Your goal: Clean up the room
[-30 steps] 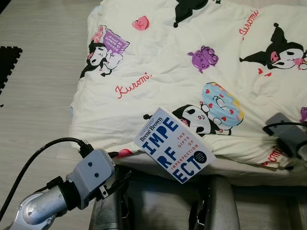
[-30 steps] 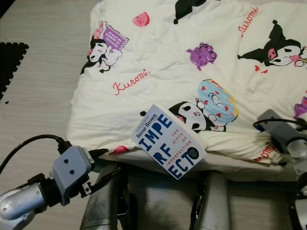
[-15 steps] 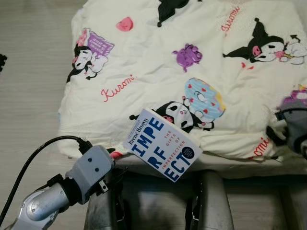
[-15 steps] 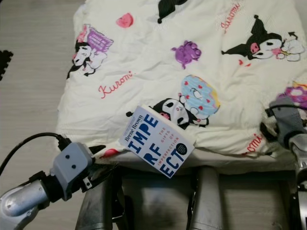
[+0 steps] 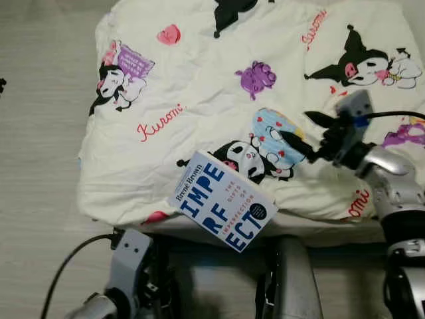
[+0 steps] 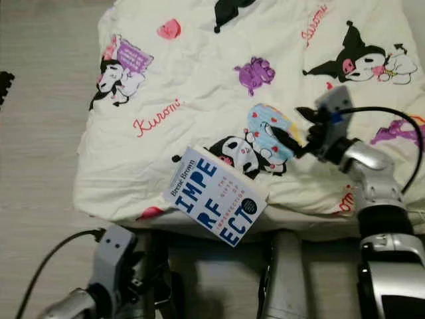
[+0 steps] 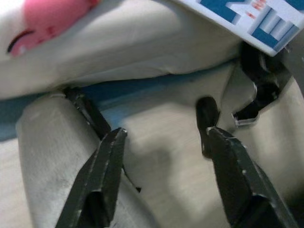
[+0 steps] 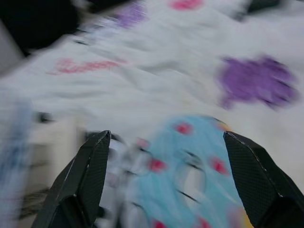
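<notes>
Our white-and-blue paperback book (image 5: 222, 210) remains uncollected, lower centre, on the cream cartoon-print quilt (image 5: 199, 86). Right gripper (image 5: 300, 131) hovers open, empty; left gripper (image 7: 164, 156), also open and empty, is low by the quilt's near edge.

A white paperback book (image 5: 222, 210) with large blue block lettering on its cover lies face up on the near edge of a cream quilted blanket (image 5: 199, 86) printed with black-and-white cartoon characters, purple figures, pink hearts and red script. The book sits rotated, its spine toward the robot's left, and its near corner overhangs the blanket's edge. A small dark round badge marks the cover near the lower right of the lettering. The far corner rests just beside a printed black-and-white character and a blue doughnut print. The blanket is spread flat with soft creases, its left near corner rounded over the pale wood-look floor.
</notes>
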Motion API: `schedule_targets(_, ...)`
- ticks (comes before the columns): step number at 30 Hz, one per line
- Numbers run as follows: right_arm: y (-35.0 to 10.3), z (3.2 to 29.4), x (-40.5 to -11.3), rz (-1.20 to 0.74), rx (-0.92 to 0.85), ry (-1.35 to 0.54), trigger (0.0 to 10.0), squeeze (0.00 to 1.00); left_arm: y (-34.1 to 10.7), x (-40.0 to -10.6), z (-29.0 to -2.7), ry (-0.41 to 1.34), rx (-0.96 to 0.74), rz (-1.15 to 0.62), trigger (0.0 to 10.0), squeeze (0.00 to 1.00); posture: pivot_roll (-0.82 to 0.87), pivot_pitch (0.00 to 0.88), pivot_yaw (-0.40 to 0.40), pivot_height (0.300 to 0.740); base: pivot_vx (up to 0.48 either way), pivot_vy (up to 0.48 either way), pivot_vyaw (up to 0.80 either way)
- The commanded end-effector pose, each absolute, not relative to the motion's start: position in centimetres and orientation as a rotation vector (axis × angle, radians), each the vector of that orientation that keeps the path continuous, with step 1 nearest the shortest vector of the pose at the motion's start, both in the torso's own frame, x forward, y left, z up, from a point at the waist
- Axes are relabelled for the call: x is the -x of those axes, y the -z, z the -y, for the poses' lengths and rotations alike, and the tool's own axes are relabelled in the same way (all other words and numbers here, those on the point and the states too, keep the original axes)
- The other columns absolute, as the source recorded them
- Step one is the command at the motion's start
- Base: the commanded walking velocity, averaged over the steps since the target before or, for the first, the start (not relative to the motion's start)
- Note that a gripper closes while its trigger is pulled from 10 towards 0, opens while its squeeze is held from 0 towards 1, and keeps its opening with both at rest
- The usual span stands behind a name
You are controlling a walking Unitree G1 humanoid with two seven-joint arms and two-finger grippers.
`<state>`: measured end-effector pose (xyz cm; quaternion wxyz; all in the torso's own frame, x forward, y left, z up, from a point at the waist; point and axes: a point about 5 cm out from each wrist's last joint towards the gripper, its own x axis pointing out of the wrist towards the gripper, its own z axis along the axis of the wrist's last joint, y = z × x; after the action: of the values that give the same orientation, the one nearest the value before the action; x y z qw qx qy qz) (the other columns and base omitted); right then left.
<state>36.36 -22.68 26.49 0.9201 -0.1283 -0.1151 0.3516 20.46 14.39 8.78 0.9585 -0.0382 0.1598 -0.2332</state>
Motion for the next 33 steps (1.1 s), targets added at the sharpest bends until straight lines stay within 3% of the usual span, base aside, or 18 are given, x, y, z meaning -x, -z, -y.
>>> schedule_targets(1,-25.3,21.2,-35.6,0.221,0.245,-0.816,10.0,0.0,-7.6,-20.0,-14.5,0.449,0.289,-0.318,10.0,1.0,0.07,0.508,0.032,0.566,0.0,0.0,0.0)
schedule_targets(2,-25.3,21.2,-35.6,0.221,0.245,-0.816,10.0,0.0,-7.6,-20.0,-14.5,0.449,0.289,-0.318,10.0,1.0,0.07,0.508,0.032,0.566,0.0,0.0,0.0)
schedule_targets(3,-25.0,20.2,-35.0,0.226,0.257,-0.859,10.0,0.0,-7.6,-20.1,-13.9,0.477,0.438,-0.296,10.0,1.0,0.05,0.509,0.029,0.566,0.0,0.0,0.0)
schedule_targets(11,-24.4,18.7,-33.6,0.213,0.288,-0.919,10.0,0.0,-5.2,-21.7,-13.7,0.451,0.609,-0.332,10.0,1.0,0.01,0.509,0.017,0.566,0.0,0.0,0.0)
schedule_targets(17,-24.0,18.3,-33.0,0.21,0.342,-0.899,10.0,0.0,-4.0,-22.5,-13.4,0.446,0.579,-0.363,10.0,1.0,0.0,0.507,0.014,0.566,0.0,0.0,0.0)
schedule_targets(24,-23.3,19.1,-32.1,0.146,0.271,-0.86,10.0,0.0,-3.2,-24.9,-12.7,0.421,0.628,-0.348,10.0,1.0,-0.05,0.513,0.014,0.566,0.0,0.0,0.0)
schedule_targets(25,-23.3,19.1,-32.1,0.147,0.266,-0.857,10.0,0.0,-3.3,-25.1,-12.5,0.428,0.636,-0.345,10.0,0.92,-0.06,0.511,0.016,0.566,0.0,0.0,0.0)
schedule_targets(26,-23.3,19.1,-32.1,0.147,0.266,-0.857,10.0,0.0,-3.3,-25.1,-12.5,0.428,0.636,-0.345,10.0,0.92,-0.06,0.511,0.016,0.566,0.0,0.0,0.0)
schedule_targets(27,-23.4,19.2,-31.9,0.146,0.268,-0.857,10.0,0.0,-3.4,-25.4,-12.1,0.442,0.64,-0.34,10.0,0.78,-0.07,0.508,0.016,0.566,0.0,0.0,0.0)
schedule_targets(28,-23.4,19.2,-31.8,0.146,0.271,-0.857,10.0,0.0,-3.4,-25.6,-11.8,0.453,0.645,-0.336,10.0,0.43,-0.07,0.508,0.016,0.566,0.0,0.0,0.0)
schedule_targets(29,-23.4,19.2,-31.7,0.147,0.268,-0.856,10.0,0.0,-3.6,-26.0,-11.4,0.463,0.657,-0.329,10.0,0.21,-0.06,0.507,0.014,0.566,0.0,0.0,0.0)
schedule_targets(30,-23.4,19.2,-31.7,0.147,0.268,-0.856,10.0,0.0,-3.6,-26.0,-11.4,0.463,0.657,-0.329,10.0,0.21,-0.06,0.507,0.014,0.566,0.0,0.0,0.0)
schedule_targets(31,-23.4,19.2,-31.7,0.148,0.268,-0.857,10.0,0.0,-3.8,-26.3,-11.1,0.472,0.677,-0.321,10.0,0.0,-0.06,0.508,0.014,0.566,0.0,0.0,0.0)
schedule_targets(33,-23.4,19.2,-31.6,0.149,0.268,-0.856,10.0,0.0,-4.0,-26.6,-10.8,0.482,0.694,-0.314,10.0,0.0,-0.06,0.509,0.013,0.566,0.0,0.0,0.0)
